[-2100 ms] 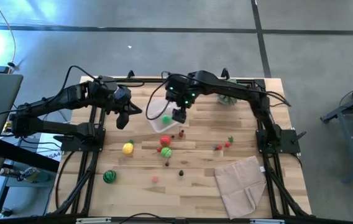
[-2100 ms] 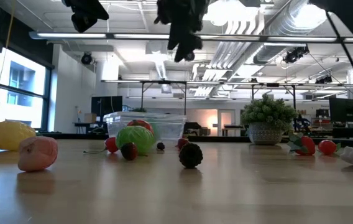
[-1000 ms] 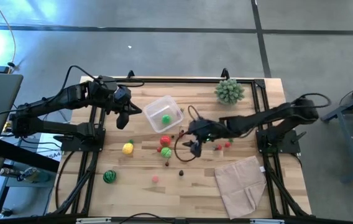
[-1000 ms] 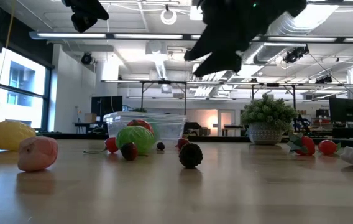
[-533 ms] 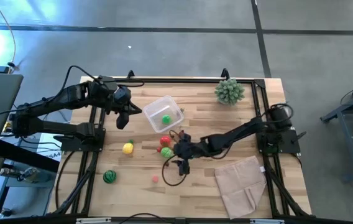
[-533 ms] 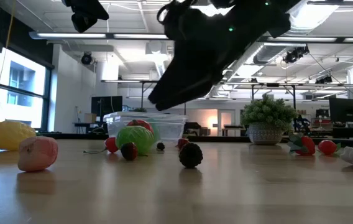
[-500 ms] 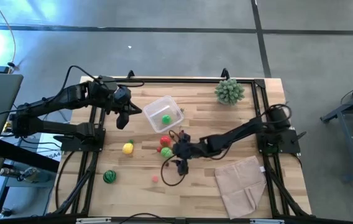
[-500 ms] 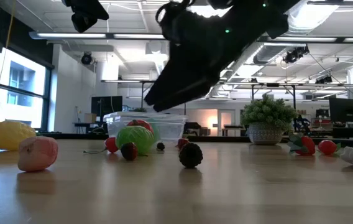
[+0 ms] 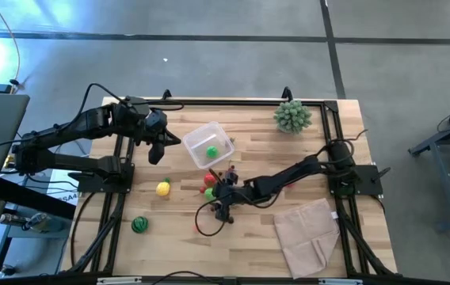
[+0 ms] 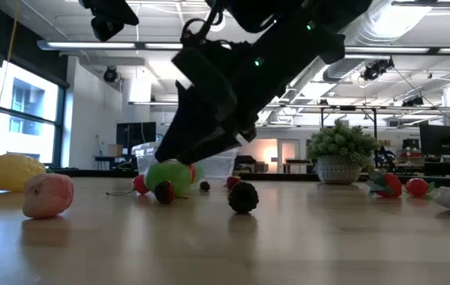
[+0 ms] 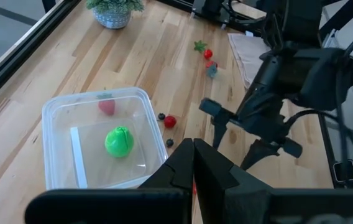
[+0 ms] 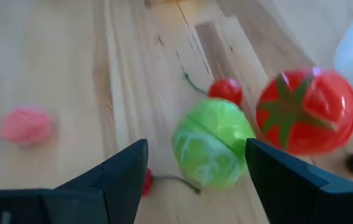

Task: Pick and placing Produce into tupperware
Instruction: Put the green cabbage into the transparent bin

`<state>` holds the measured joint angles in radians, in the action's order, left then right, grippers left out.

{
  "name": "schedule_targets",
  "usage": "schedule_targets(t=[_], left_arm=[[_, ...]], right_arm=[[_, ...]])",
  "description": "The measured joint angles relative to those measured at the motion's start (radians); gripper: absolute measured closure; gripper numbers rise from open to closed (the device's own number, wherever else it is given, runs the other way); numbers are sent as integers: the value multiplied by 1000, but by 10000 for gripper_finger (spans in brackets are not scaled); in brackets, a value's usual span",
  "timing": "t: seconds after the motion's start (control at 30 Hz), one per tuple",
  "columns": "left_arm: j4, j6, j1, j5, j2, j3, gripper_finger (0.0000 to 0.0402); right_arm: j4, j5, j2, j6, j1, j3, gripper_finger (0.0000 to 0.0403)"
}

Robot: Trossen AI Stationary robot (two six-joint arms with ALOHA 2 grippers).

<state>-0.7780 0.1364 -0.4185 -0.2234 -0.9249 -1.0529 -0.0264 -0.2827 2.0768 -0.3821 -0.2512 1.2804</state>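
Presently the right gripper (image 9: 223, 207) sits low over the middle of the desk (image 9: 249, 237), jaws spread wide and holding nothing. In the right wrist view the green cabbage ball (image 12: 214, 142) lies just ahead between the two fingers (image 12: 120, 171), not touched, with the red tomato (image 12: 307, 112) touching or just beside it and a small red berry (image 12: 225, 89) beyond. A pink fruit (image 12: 25, 124) lies well apart on open wood.

Left gripper (image 9: 156, 150) hangs above the desk's left edge near the tupperware (image 9: 207, 145), jaws closed and empty. The tupperware stands toward the far middle of the desk; it holds only a green ball (image 11: 119, 140).

Yellow lemon (image 9: 162, 188) and striped melon ball (image 9: 139, 225) lie toward the left edge, clear of both arms. Beige cloth (image 9: 308, 232) fills the near right corner; the potted plant ball (image 9: 291, 116) stands at the far right edge. Bare wood shows along the near edge, between the melon ball and the cloth.
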Motion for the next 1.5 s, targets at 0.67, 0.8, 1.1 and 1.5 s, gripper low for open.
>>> schedule_targets(t=[0.67,0.8,1.1,1.5], left_arm=[[-1,0,0,0,0,0,401],[-1,0,0,0,0,0,401],[-1,0,0,0,0,0,401],[2,0,0,0,0,0,401]], right_arm=[[-50,54,19,21,45,2,143],[-67,82,27,-4,50,2,143],[-114,92,44,-14,50,1,109],[-143,93,94,-21,50,27,102]])
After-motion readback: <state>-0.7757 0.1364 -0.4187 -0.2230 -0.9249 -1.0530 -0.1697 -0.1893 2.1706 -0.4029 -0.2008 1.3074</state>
